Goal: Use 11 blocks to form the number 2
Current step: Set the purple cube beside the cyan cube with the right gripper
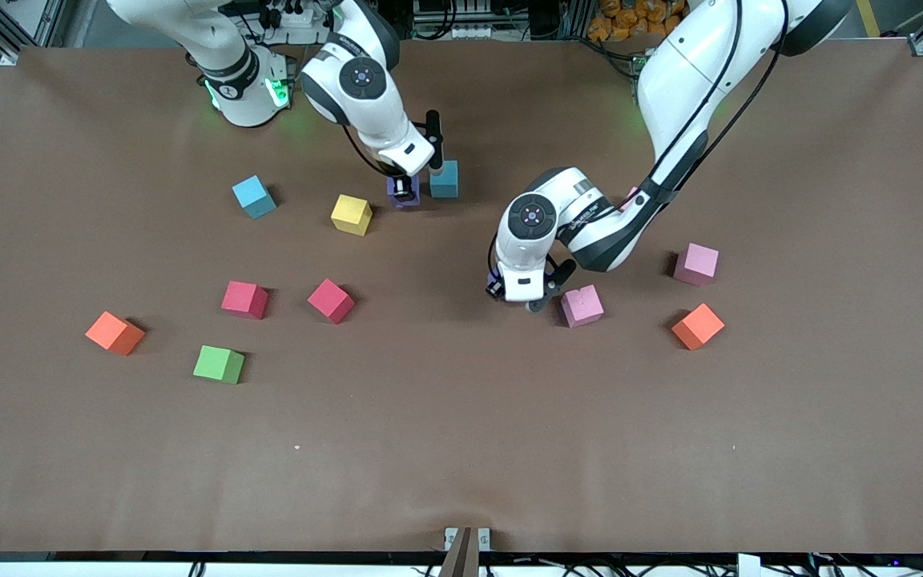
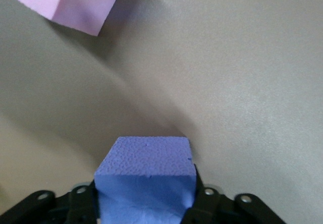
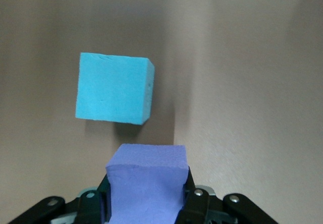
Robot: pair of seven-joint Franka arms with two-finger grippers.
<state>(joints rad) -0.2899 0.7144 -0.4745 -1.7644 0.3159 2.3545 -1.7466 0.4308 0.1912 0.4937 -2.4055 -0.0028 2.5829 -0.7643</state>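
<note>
No readable writing; left tool [image 2: 146, 204] is closing on a purple block and right tool [image 3: 146, 204] clenches another.

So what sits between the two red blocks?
Nothing: in the front view only bare table separates the two red blocks.

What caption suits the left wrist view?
Left pincer closing on purple block, a pink block lying nearby on the table.

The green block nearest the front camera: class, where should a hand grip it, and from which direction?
Grip the green block across two opposite vertical side faces, coming straight down from above. It is a cube resting flat on the table, turned slightly askew, so rotate the hand to match. No other block crowds its sides.
</note>
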